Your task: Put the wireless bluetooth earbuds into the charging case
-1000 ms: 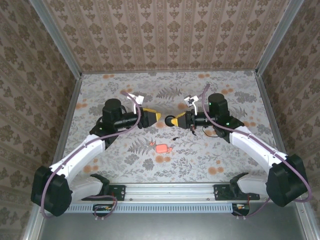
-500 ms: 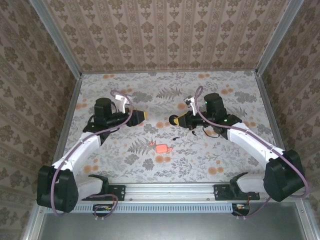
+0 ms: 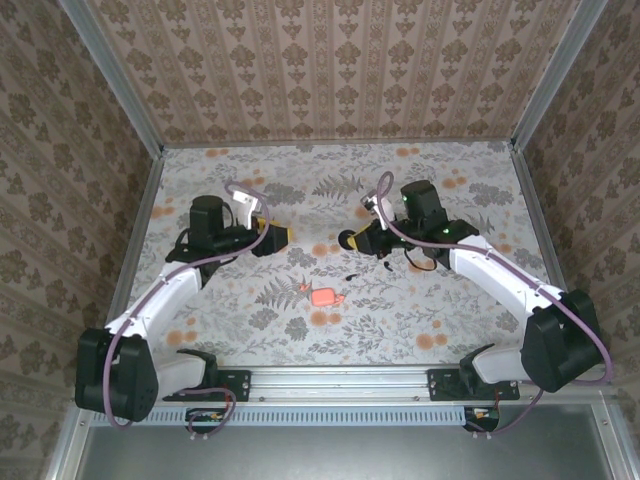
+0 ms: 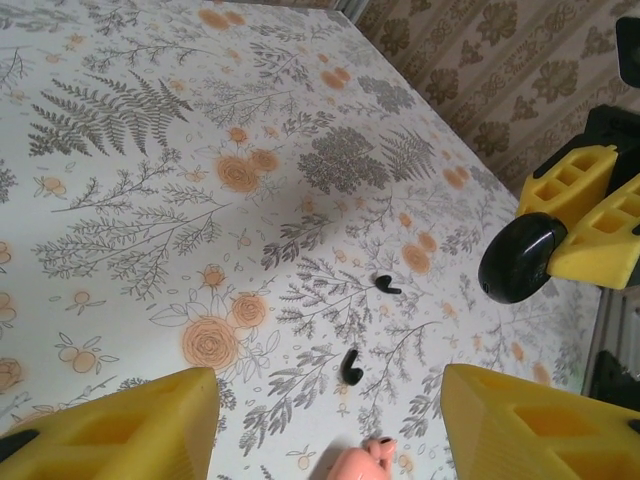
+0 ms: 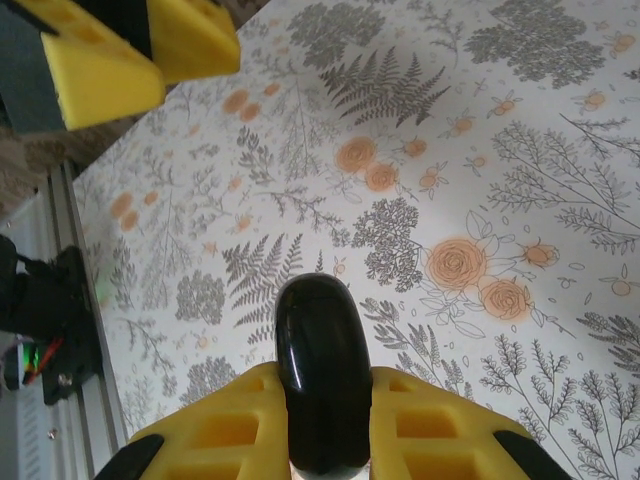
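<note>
Pulling back toward 9 o'clock in the top view, the left claw (image 3: 283, 237) had drawn away from the right claw (image 3: 352, 242), which had kept roughly its place, so a gap had opened between them. The left claw's fingers stood wide apart with nothing between them. The right claw was clamped on a round black disc (image 5: 320, 370). On the table (image 4: 150, 150), in the left wrist view, the near earbud (image 4: 350, 366) lay at 12 o'clock from the gap between the fingers, its long axis running about 12 to 6. The far earbud (image 4: 386, 286) lay beyond it toward 1 o'clock, running about 10 to 4. The two were close together but apart. The pink case (image 3: 322, 296) sat at 7 o'clock from that pair in the top view and near them; whether its lid was up could not be told. From the left claw the pair lay at 4 o'clock; from the right claw it lay at 6 o'clock and closer. The right claw was nearer but occupied, so the pick probably fell to the free left claw, which would have to reach toward 4 o'clock and close across the near earbud's stem.
</note>
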You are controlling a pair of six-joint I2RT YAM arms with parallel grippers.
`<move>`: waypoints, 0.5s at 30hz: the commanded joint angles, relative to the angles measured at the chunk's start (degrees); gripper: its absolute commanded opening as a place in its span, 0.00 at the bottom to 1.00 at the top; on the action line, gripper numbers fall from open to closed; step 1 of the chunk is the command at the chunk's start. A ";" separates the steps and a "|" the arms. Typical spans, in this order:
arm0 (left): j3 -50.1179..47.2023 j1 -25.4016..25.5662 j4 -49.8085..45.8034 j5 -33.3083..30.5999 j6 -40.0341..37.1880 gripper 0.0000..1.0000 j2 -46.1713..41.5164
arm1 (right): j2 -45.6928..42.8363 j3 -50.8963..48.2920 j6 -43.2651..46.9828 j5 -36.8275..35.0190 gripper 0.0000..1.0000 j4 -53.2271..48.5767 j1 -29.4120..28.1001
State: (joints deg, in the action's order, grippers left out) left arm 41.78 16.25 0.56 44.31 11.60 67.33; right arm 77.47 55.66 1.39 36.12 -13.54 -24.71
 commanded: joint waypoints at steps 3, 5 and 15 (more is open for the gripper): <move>2.49 3.69 -6.97 -0.97 -14.10 0.60 -4.69 | -1.80 2.80 14.74 -0.96 0.13 -6.11 -1.89; 2.64 5.64 -9.71 -2.52 -19.52 0.60 -6.39 | -1.45 3.97 19.44 -0.87 0.13 -8.33 -2.72; -0.29 12.84 -12.47 -0.91 -36.08 0.53 -11.11 | -0.77 6.64 35.19 -2.21 0.14 -16.82 -7.85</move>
State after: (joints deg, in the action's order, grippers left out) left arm 42.17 27.53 -9.98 42.39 -16.78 56.73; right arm 77.25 61.80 29.19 34.63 -26.55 -31.20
